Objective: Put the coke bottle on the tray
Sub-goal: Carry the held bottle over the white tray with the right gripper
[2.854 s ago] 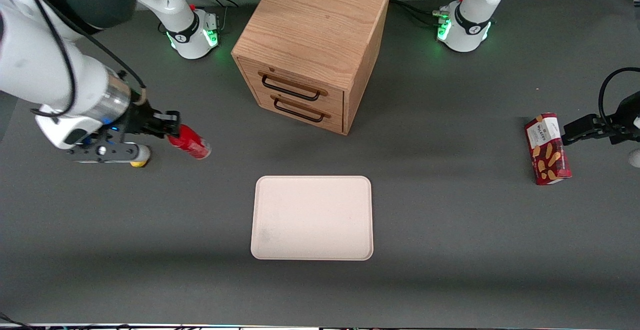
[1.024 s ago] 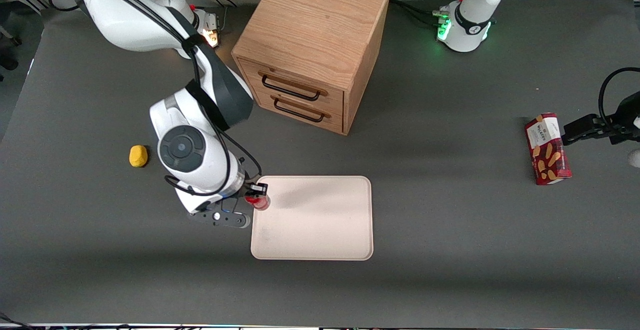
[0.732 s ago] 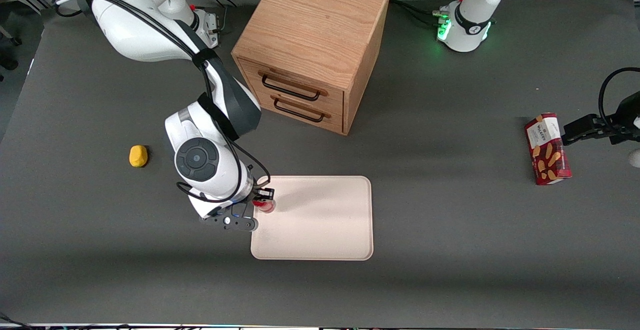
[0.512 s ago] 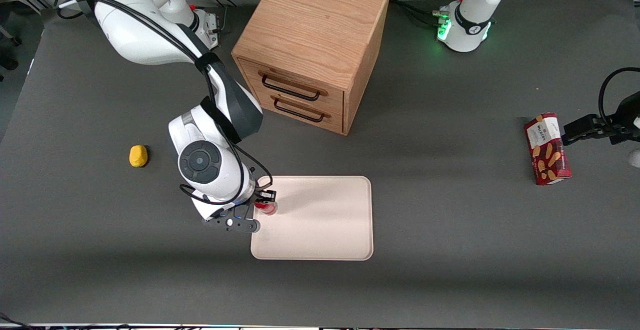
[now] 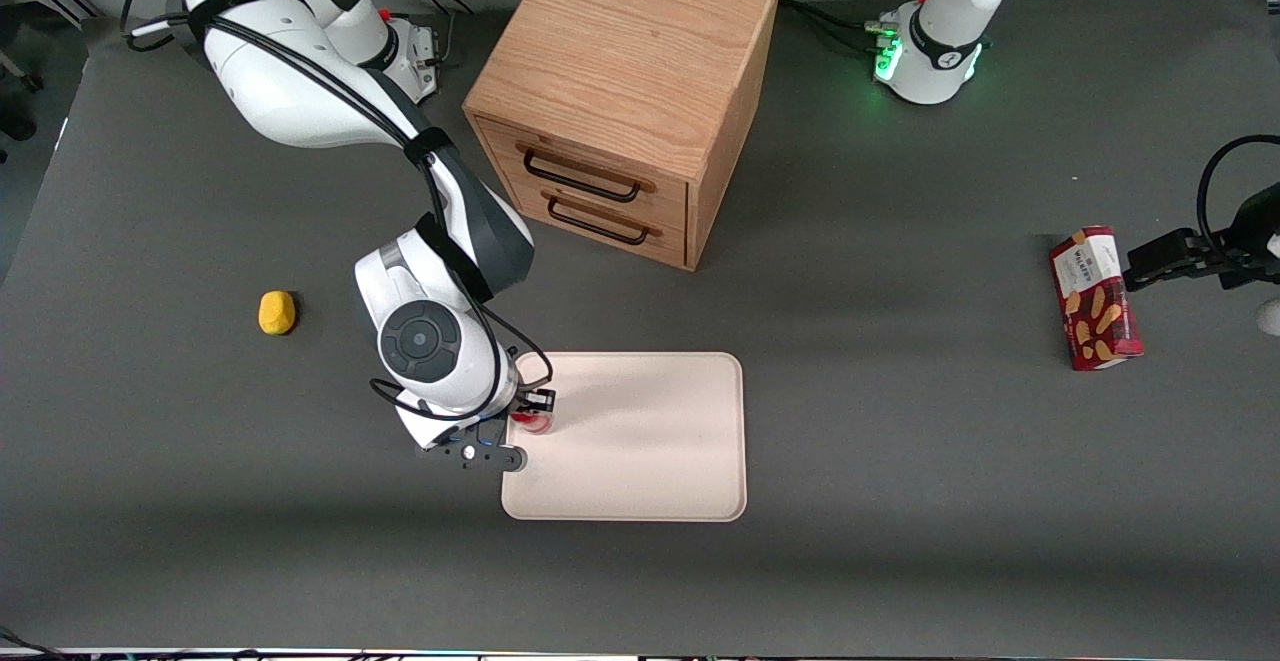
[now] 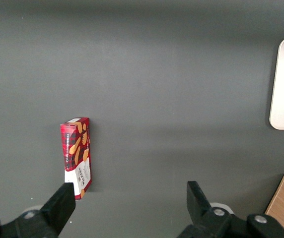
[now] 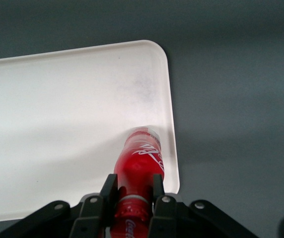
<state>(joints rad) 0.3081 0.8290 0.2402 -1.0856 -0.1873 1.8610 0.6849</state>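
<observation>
**Bottle held over tray edge**

Front view: arm bent downward, gripper (image 5: 531, 411) above the tray (image 5: 640, 461) rim toward the working arm's end, clamped on the bottle (image 5: 531, 423).

Right wrist view: fingers (image 7: 107, 194) pinch the bottle (image 7: 139, 166) neck; long axis along the gripper (image 7: 132, 191), base pointing down at the tray (image 7: 57, 124).

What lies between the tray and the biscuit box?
Only bare table, in the front view. The gripper, shut on the bottle, is at the tray's other end.

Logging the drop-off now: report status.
Gripper shut on coke bottle, over the tray's edge toward the working arm's end. Bottle not yet released. Nothing in the way.
</observation>
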